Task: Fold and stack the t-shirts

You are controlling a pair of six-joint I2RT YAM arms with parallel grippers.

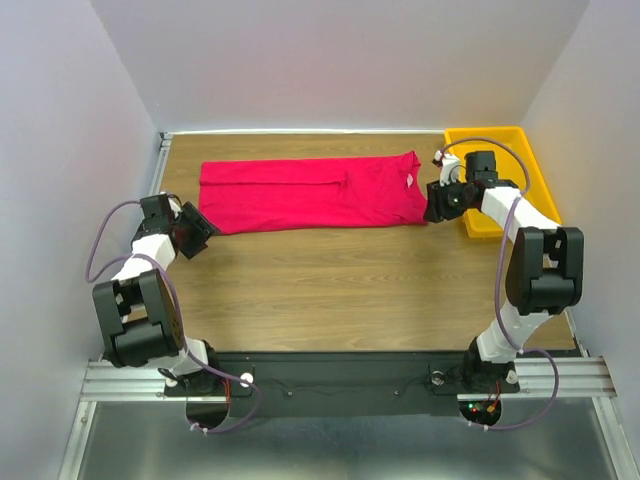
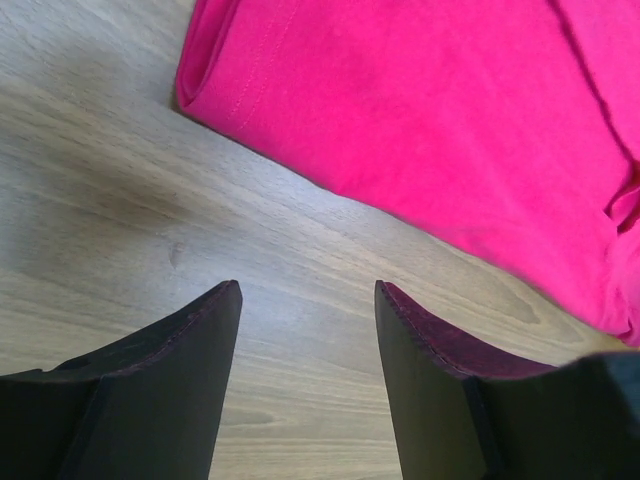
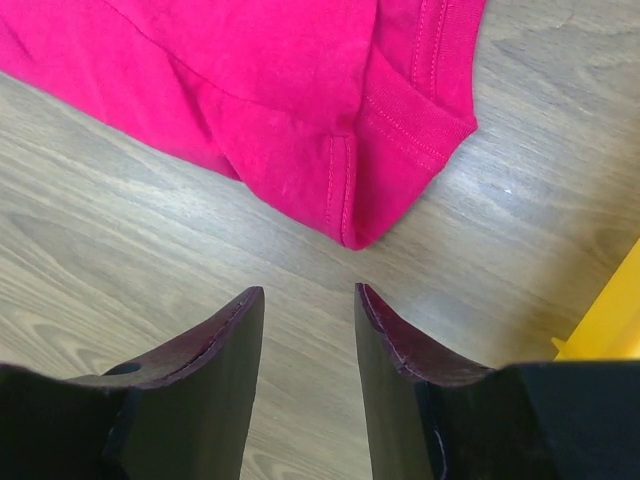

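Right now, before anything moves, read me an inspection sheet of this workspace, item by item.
Surface: wooden table, bare around the shirt.
Job's things: one crimson-pink t-shirt, folded into a long band across the far half.
Clutter: nothing seen.
Grippers: left fingers open over bare wood near the shirt's left end; right fingers open near its right corner; both hold nothing.
Cables: purple cables loop clear of the shirt.
Surroundings: yellow tray far right; pale walls; metal rail at near edge.
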